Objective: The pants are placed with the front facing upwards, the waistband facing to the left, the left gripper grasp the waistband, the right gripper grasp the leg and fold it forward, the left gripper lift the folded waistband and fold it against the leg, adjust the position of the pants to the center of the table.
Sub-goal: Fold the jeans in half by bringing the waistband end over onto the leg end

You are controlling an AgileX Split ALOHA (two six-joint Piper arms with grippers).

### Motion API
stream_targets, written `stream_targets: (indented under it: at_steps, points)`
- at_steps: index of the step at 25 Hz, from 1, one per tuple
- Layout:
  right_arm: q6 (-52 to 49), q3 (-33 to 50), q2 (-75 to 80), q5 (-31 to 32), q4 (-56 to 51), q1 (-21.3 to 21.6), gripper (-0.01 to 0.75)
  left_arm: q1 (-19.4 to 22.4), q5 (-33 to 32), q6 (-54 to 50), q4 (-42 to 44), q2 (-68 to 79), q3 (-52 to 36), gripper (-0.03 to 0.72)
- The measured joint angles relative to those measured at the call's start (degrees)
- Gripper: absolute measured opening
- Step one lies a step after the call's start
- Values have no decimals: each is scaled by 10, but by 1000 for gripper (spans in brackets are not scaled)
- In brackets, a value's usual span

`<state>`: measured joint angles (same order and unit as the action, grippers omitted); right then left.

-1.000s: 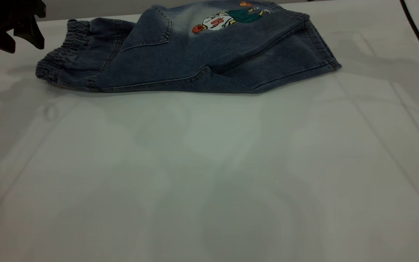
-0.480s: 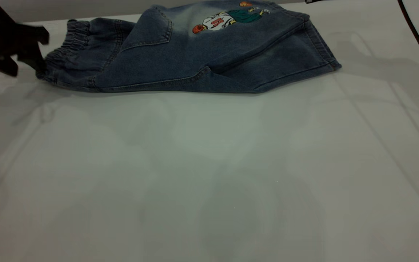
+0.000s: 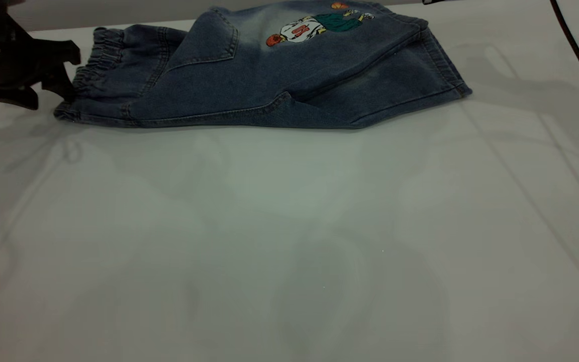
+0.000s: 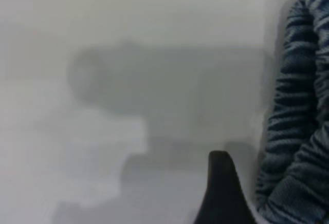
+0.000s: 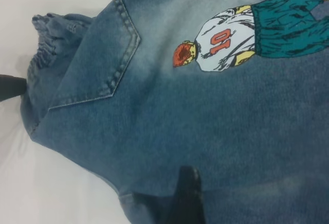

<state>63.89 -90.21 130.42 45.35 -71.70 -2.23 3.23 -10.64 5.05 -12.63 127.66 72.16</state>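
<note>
White and smooth, the table (image 3: 289,226) is filling nearly the whole exterior view, with only faint shadows lying across it. At the far left edge, the left gripper (image 3: 61,70) is sitting low over the tabletop with its dark fingers spread apart, their tips touching or just short of the waistband (image 3: 96,60) and closed on nothing. The left wrist view is showing one black fingertip (image 4: 222,193) just beside the ruffled elastic band (image 4: 295,131), with bare table on its other side. Moving rightward, the pants (image 3: 269,70) are lying folded lengthwise along the far side of the table, waistband to the left and leg hems to the right, with a back pocket (image 3: 209,42) and a colourful cartoon print (image 3: 314,25) facing up. The right gripper is not appearing in the exterior view; its wrist camera is looking down on the pocket and the print (image 5: 247,34), with one dark fingertip (image 5: 187,196) showing over the denim, so I cannot tell how far its jaws are open.
</note>
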Motion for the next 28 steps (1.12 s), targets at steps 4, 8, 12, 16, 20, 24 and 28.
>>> stream_targets:
  at_steps: [4, 8, 12, 16, 20, 24, 28]
  points:
    - [0, 0, 0, 0, 0, 0, 574, -17, 23, 0, -16, 12, 0, 436]
    - [1, 0, 0, 0, -1, 0, 574, -38, 32, 0, -18, 14, 0, 436]
    - [1, 0, 0, 0, -1, 0, 574, -40, 36, 0, -26, 14, 0, 436]
    - [0, 0, 0, 0, -1, 0, 574, -40, 35, 0, -28, 14, 0, 436]
    - [0, 0, 0, -2, -1, 0, 574, -40, 23, 1, -28, 0, 0, 436]
    - [0, 0, 0, -2, -1, 0, 574, -40, 19, 0, -28, -26, 0, 436]
    - [0, 0, 0, -2, -1, 0, 574, -40, 17, 0, -28, -27, 0, 436]
